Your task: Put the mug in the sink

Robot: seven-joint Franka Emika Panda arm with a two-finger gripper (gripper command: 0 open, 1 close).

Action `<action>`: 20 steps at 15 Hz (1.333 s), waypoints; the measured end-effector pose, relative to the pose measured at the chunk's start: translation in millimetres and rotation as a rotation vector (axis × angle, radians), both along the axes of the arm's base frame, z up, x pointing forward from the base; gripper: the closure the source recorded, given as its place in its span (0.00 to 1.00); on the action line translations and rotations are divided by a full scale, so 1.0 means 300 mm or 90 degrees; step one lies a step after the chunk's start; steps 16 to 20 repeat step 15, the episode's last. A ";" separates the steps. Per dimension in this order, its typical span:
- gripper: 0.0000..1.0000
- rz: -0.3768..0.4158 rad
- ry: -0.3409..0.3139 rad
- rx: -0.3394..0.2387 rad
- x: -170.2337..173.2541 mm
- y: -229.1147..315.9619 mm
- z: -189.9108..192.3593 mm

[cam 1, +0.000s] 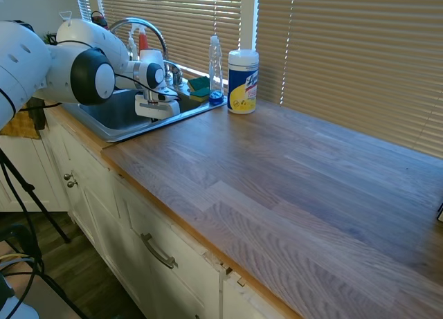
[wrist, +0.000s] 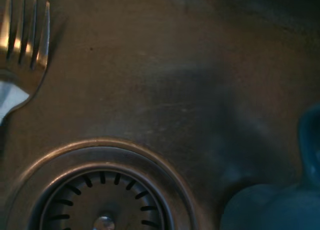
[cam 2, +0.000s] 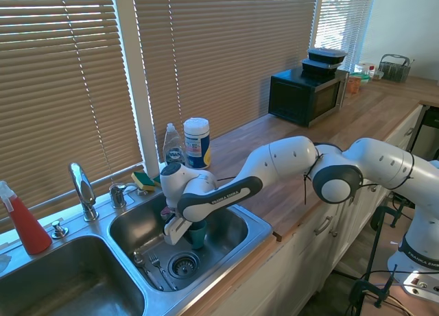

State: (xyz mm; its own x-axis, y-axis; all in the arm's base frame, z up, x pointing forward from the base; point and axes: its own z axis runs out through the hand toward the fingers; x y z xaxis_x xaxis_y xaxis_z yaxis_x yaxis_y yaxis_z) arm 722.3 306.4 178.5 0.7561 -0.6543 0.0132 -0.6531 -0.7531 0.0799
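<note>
Right now the gripper (cam 2: 194, 232) is clamped on the teal mug (cam 2: 197, 234), low inside the sink (cam 2: 257, 228) basin, and letting go early could tip it onto the fork (cam 2: 156, 265) at 8 o'clock.

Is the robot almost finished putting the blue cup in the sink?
Nearly. The mug is already down inside the sink, in the basin with the drain and a fork. The gripper is right beside it; whether its jaws are gripping it or it rests on the bottom can't be seen. What looks left is letting go and lifting the arm out.
</note>
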 end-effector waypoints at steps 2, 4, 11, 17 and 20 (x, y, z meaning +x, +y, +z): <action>0.00 0.000 -0.005 0.002 0.005 0.003 0.012; 0.00 0.000 -0.012 0.004 0.011 0.008 0.030; 0.00 0.005 -0.043 0.005 0.027 0.027 0.153; 0.00 0.007 -0.064 0.003 0.023 0.029 0.364; 0.00 0.007 -0.064 0.003 0.023 0.029 0.364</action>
